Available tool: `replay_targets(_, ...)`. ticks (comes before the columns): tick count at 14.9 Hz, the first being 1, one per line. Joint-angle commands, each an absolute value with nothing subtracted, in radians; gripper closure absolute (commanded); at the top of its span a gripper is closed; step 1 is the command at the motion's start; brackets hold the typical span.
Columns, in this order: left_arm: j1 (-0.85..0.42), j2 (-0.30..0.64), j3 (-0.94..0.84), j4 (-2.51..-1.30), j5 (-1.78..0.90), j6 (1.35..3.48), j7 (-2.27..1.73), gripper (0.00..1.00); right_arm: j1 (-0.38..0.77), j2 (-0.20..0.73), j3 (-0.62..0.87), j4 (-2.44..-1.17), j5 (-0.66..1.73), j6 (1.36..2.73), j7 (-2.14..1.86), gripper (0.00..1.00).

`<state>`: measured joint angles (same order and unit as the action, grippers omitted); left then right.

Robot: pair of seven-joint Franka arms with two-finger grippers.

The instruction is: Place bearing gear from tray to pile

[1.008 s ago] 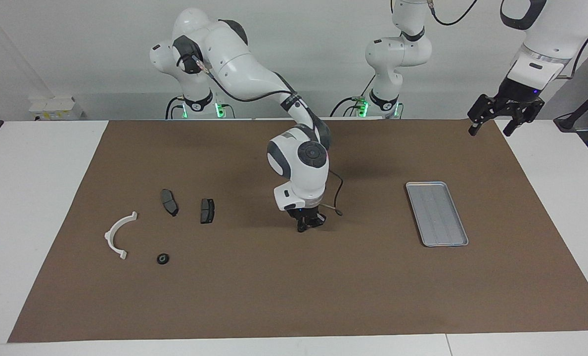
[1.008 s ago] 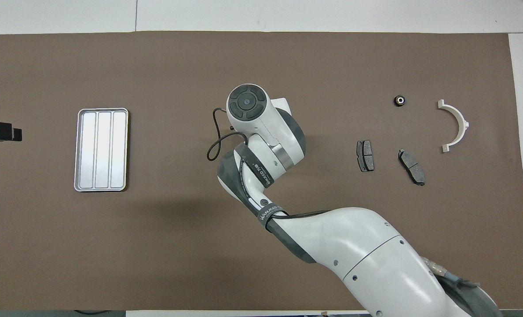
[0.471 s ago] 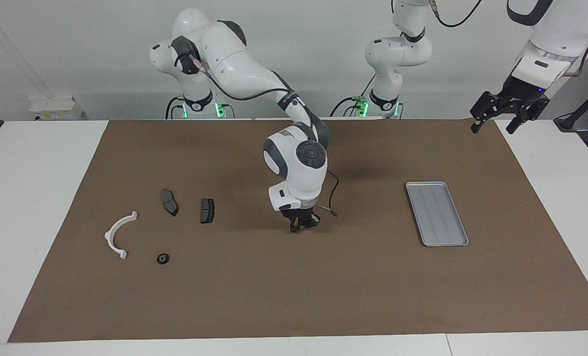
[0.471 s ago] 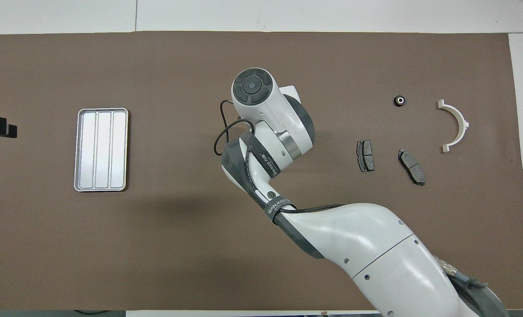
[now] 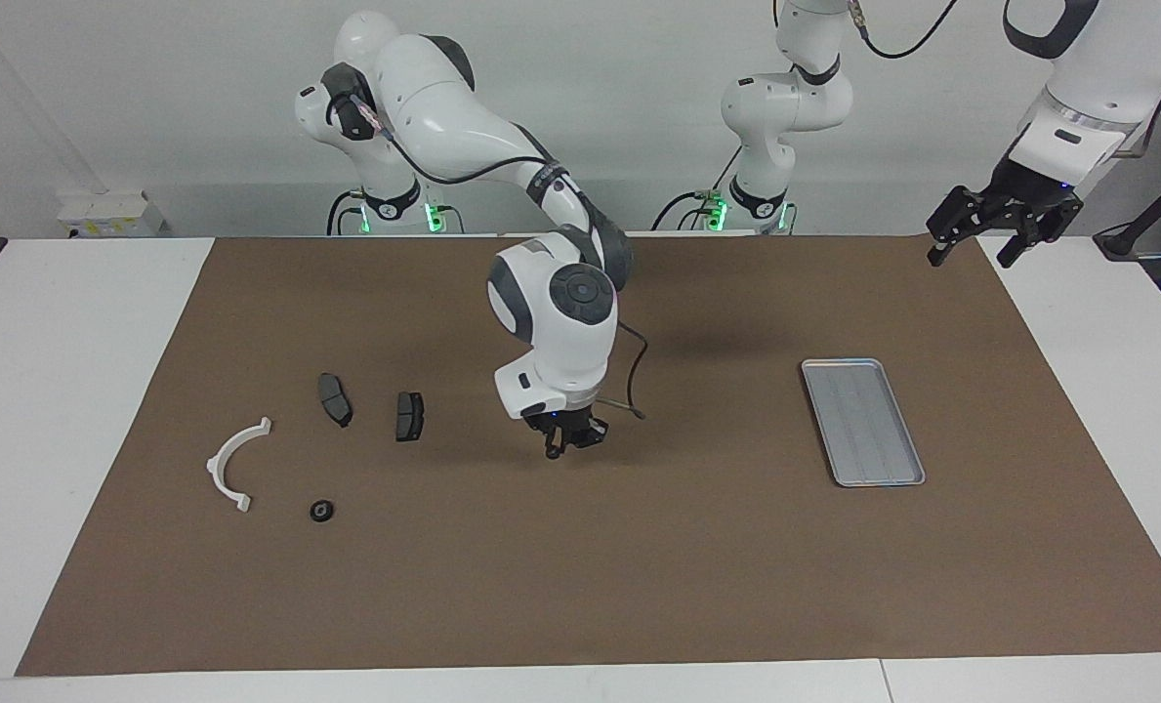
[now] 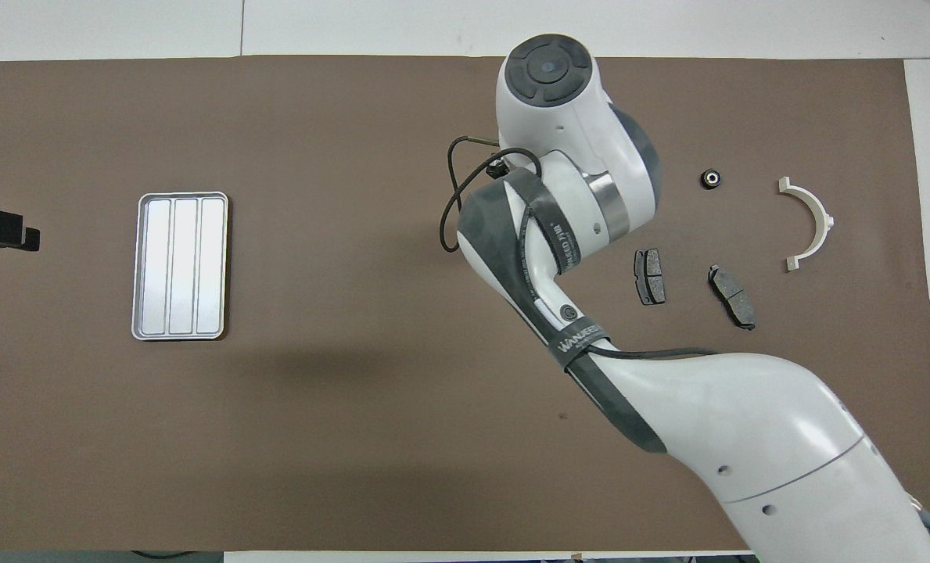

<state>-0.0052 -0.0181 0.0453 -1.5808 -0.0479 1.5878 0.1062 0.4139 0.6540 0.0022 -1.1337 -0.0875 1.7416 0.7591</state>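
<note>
**Facing view.** Right end effector (image 5: 563, 445), fingertips closed apparently on a small part, hangs low over the worktop (image 5: 580, 586) between brake pads (image 5: 409, 416) and tray (image 5: 863, 422). Left end effector (image 5: 971, 234), spread wide, waits. Bearing gear (image 5: 321, 510) lies beside the bracket (image 5: 233, 464); any lift should clear the pads.

**Overhead view.** The wrist hides the right end effector, but the tray's bare ridges show.

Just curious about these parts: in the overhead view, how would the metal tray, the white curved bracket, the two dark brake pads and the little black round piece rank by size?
1. tray
2. white curved bracket
3. two brake pads, which look alike
4. bearing gear
</note>
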Motion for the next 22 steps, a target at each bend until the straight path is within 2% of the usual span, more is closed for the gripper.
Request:
replay_targets(1, -0.015, 0.015, 0.037, -1.513, -0.009, 1.537, 0.094, 0.00, 0.350, 0.615, 0.018, -1.152, -0.083, 1.717, 0.622, 1.00)
replay_targets(4, -0.014, 0.021, 0.035, -1.516, -0.011, 1.574, 0.095, 0.00, 0.276, 0.611, 0.018, -1.178, -0.081, 1.724, 0.497, 1.00)
replay_targets(6, -0.014, 0.020, 0.034, -1.523, -0.014, 1.612, 0.095, 0.00, 0.224, 0.588, 0.018, -1.242, -0.080, 1.765, 0.405, 1.00)
replay_targets(10, -0.015, 0.015, 0.034, -1.549, -0.014, 1.664, 0.100, 0.00, 0.161, 0.513, 0.018, -1.463, -0.080, 1.957, 0.328, 1.00)
replay_targets(14, -0.017, 0.002, 0.034, -1.574, -0.014, 1.664, 0.095, 0.00, 0.129, 0.500, 0.018, -1.600, -0.081, 2.109, 0.322, 1.00)
replay_targets(17, -0.015, 0.002, 0.034, -1.572, -0.014, 1.672, 0.092, 0.00, 0.107, 0.509, 0.018, -1.654, -0.080, 2.199, 0.293, 1.00)
replay_targets(22, -0.015, 0.002, 0.034, -1.572, -0.014, 1.664, 0.094, 0.00, 0.091, 0.523, 0.018, -1.684, -0.080, 2.255, 0.287, 1.00)
